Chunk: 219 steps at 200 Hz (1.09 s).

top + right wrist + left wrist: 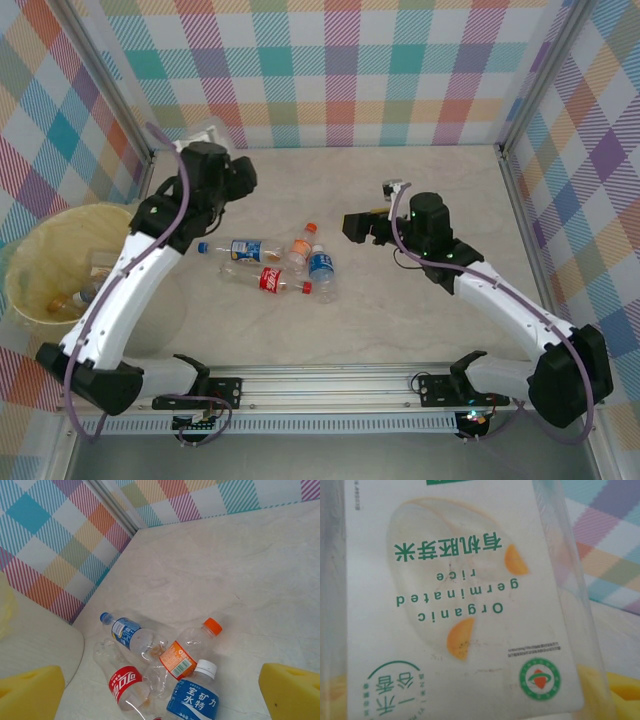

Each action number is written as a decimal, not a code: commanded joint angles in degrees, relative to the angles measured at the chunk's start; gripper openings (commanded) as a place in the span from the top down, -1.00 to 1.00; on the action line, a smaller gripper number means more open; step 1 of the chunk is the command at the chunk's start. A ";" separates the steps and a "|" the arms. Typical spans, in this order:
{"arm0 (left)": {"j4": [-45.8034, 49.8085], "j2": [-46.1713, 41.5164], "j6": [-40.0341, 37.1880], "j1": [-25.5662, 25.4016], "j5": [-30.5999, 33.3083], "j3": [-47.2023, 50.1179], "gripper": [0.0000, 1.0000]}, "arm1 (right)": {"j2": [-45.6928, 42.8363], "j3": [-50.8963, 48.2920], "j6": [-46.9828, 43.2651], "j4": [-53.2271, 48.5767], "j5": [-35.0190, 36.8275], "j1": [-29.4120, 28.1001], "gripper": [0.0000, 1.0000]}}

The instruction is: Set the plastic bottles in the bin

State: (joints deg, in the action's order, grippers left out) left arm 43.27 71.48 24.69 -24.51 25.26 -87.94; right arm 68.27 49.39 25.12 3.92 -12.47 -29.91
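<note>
Gripping across the labelled body, my left claw holds the white-label container raised near the back wall, not yet over the bin. My right claw stands wide with its pads empty, above four bottles lying clustered on the worktop.

Expected handling: the bottles look empty, so I judge them light, thin-walled and easily crushed. Their smooth round sides are likely to slip or roll.

Recommended hold: close across the short axis at the label band, with moderate force. The blue-cap bottle lies at the cluster's edge and looks the easiest to reach.
</note>
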 commanded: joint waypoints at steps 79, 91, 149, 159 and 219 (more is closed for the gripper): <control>7.23 -12.46 -3.80 19.20 11.31 2.16 -0.35 | 2.66 3.88 1.68 1.02 -2.91 0.29 -0.99; 7.68 -13.68 -3.32 21.50 11.52 3.14 -0.34 | 2.66 3.88 1.67 0.73 -2.45 0.34 -0.99; 7.54 -22.93 3.80 28.81 11.08 13.94 -0.32 | 4.22 5.06 1.64 0.18 -2.07 0.29 -0.99; 8.29 -23.95 4.51 29.89 10.70 14.72 -0.32 | 4.73 5.90 1.41 -0.36 -2.57 0.29 -0.99; 13.76 -26.56 9.47 33.33 14.46 16.58 -0.41 | 7.92 9.27 0.70 -1.26 -4.88 0.30 -0.99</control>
State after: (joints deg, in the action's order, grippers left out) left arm 54.37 46.13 30.92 6.96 36.77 -71.99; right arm 74.98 56.12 26.30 2.46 -15.29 -29.91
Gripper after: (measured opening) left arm 0.820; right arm 0.996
